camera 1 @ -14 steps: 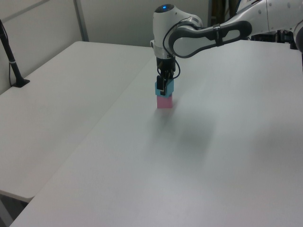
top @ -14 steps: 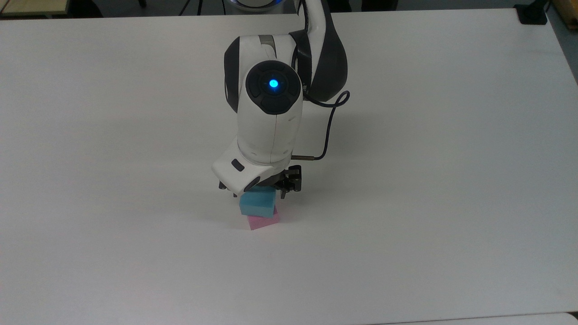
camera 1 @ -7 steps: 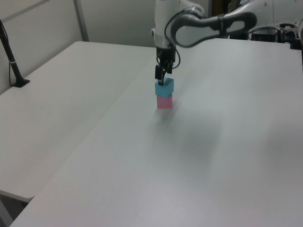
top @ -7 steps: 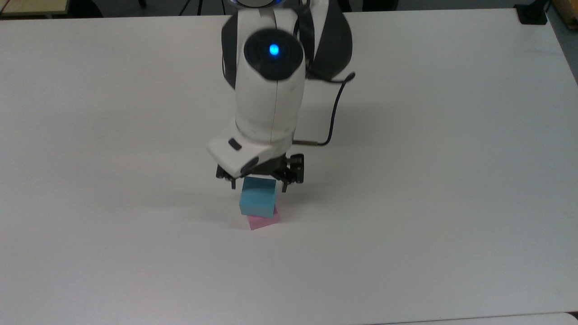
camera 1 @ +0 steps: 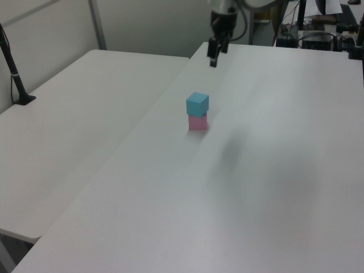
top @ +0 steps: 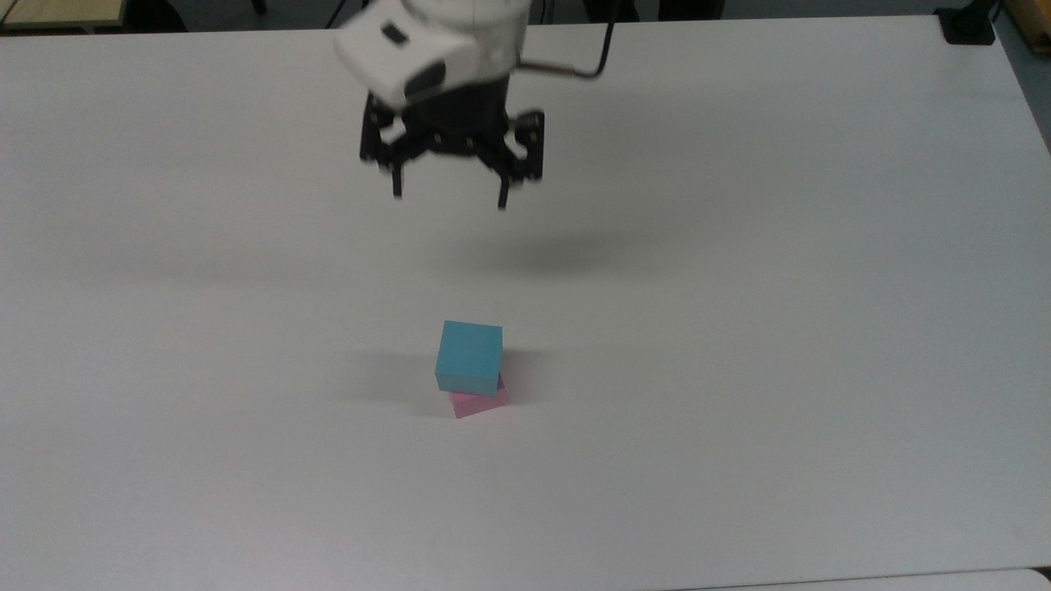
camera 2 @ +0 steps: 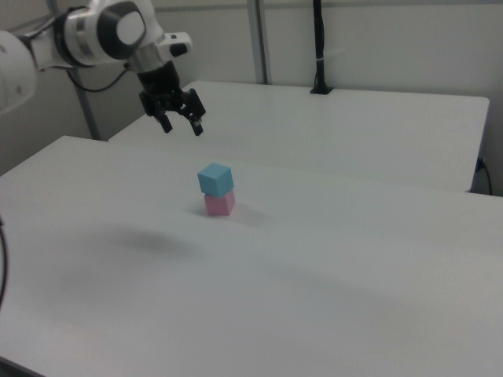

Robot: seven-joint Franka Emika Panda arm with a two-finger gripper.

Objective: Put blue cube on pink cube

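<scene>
Your blue cube sits on the pink cube; your tool hangs above, spread wide and empty.

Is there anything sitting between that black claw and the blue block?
Nothing: in the top view only bare white table separates the open gripper from the blue cube.

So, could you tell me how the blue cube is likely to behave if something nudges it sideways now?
The blue cube sits turned slightly askew on the pink cube, so it would probably slide off rather than roll, given its flat faces. Its matte surface suggests some grip. The open gripper is well clear.
</scene>
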